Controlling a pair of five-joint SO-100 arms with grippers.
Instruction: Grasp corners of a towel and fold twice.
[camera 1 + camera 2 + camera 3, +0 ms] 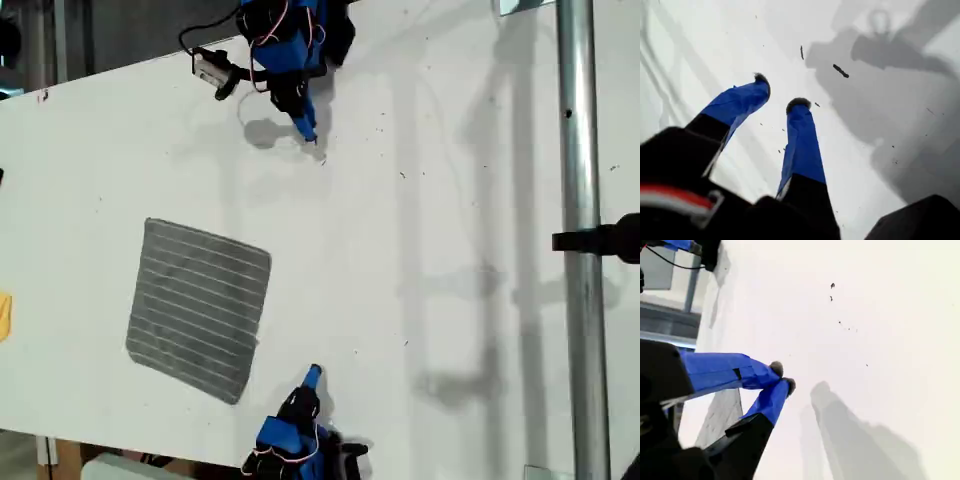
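the towel (200, 309) lies flat toward the exterior view's left; your second gripper (782, 377), closed and empty, is nearer than your first gripper (780, 92), slightly parted.

— Where did the towel (199, 309) lie?
— Flat on the table (420, 250), toward the exterior view's left.
— And the grippers?
— My second gripper (782, 377) sat just beside it, probably near one edge; my first gripper (780, 95) stood well apart.

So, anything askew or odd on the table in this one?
Only minor things: the towel lies flat but rotated, its edges skewed against the table edge, with neither hand touching it. Dark specks dot the white surface. Nothing is spilled or damaged.
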